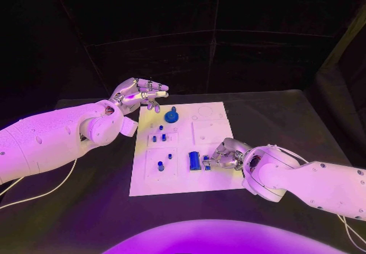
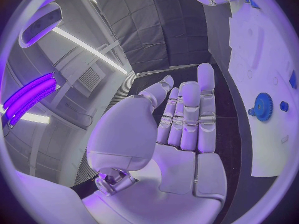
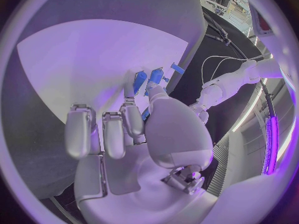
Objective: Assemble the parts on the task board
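the board [image 1: 213,127] lies flat in the middle of the bench [image 1: 305,121], a white plate running from lower left to upper right of the head view. a round blue gear [image 1: 172,114] sits near its upper left part, and in the left wrist view the same gear [image 2: 262,106] shows at the right of the circle with a small blue peg [image 2: 284,106] just beside it. a few small blue pegs [image 1: 162,128] stand in the left half of the board, two more pegs [image 1: 161,166] lower down. a longer blue block [image 1: 194,161] lies near the lower middle of the board.

the right hand [image 1: 226,153] rests low over the board's lower right part, just beside the block, its fingers curled down around a small blue part [image 1: 206,160]. in the right wrist view the fingertips [image 3: 131,119] meet blue pieces [image 3: 148,79] against the white plate, and the hand looks to be pinching one of them, though the contact is partly hidden.

the left hand [image 1: 139,93] hangs above the bench beyond the board's upper left corner, well apart from the gear. in the left wrist view its fingers [image 2: 187,115] stand straight and close together with the thumb apart, holding nothing.
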